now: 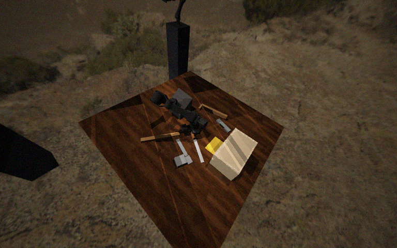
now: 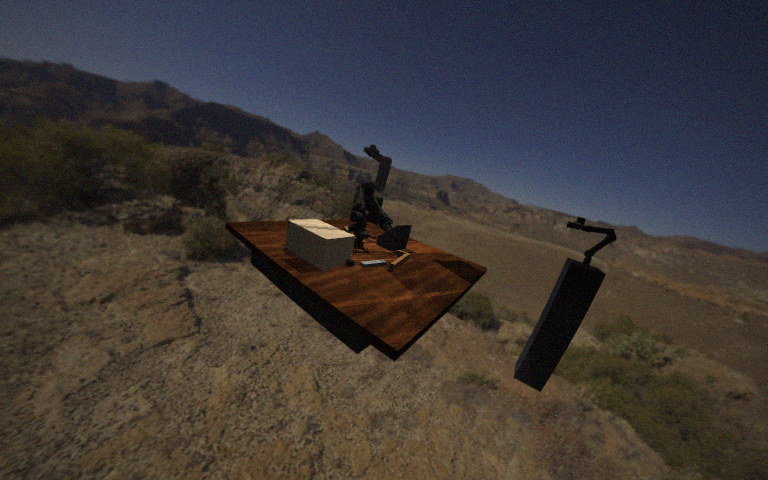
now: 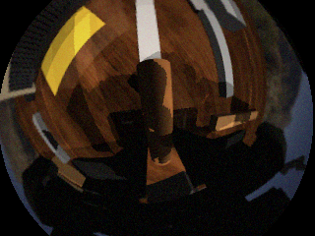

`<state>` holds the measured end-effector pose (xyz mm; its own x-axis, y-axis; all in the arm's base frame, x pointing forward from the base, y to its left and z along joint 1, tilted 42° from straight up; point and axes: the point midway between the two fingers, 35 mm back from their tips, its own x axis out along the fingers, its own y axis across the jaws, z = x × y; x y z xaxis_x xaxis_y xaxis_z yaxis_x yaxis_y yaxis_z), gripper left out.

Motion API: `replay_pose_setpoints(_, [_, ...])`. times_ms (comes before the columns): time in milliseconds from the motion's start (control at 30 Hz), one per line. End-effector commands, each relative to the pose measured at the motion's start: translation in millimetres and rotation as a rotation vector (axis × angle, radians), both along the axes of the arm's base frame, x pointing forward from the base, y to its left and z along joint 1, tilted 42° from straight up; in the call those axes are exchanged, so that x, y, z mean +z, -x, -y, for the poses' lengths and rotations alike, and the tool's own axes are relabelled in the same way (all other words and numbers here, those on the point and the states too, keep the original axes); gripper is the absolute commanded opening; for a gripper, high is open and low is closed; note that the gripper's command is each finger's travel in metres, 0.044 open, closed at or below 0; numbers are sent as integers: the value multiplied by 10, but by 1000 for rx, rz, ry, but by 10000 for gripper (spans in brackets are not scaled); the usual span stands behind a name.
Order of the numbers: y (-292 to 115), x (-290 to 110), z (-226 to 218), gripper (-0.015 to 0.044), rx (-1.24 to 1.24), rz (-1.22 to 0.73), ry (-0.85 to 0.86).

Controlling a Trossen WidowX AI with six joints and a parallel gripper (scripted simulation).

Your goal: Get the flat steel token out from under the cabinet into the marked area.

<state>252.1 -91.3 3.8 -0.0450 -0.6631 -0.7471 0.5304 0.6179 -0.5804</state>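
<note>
Gripper (image 1: 191,131) is clenched on the brown handle of a tool with a flat, pale blade. Token unseen, presumably under the cabinet (image 1: 233,153), right of the yellow area (image 1: 213,144).

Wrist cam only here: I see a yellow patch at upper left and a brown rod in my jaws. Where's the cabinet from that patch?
Observer: From the top view, the beige cabinet stands right against the yellow marked area, on the side away from your gripper, which is shut on the brown rod.
Operator: Is any token out on the yellow?
Observer: None shows on it from above.
Operator: What lies off to my side, out of my frame?
Observer: A long wooden stick lies flat on the table, pointing away from the cabinet.
</note>
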Motion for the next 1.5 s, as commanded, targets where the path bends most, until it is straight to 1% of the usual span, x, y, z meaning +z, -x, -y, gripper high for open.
replay_pose_setpoints(0, [-24, -40, -57, 0, 5, 0, -2])
replay_pose_setpoints(1467, [-98, -372, -433, 0, 5, 1, -5])
